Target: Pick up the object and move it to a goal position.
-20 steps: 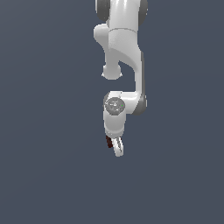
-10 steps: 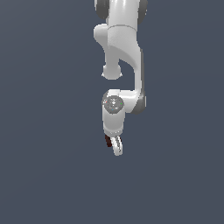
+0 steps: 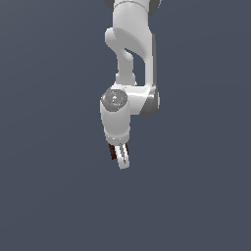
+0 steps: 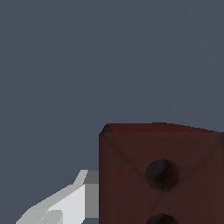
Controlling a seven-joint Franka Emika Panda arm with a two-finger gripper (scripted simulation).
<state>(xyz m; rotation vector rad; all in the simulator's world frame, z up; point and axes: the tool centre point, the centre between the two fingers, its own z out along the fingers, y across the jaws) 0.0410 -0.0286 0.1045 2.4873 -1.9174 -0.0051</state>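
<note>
One white arm [image 3: 130,63] hung down the middle of the exterior view against a plain grey-blue bkgd, w/ the gripper [image 3: 120,157] at its lower end. Gripper was clamped on the object [image 3: 112,151], a small dark red-brown block showing at the fingers' edge toward the exterior view's left. Wrist view: block [image 4: 159,175] filled much of the pic, two dark round holes on its face, one white finger [image 4: 70,203] pressed against its side.
</note>
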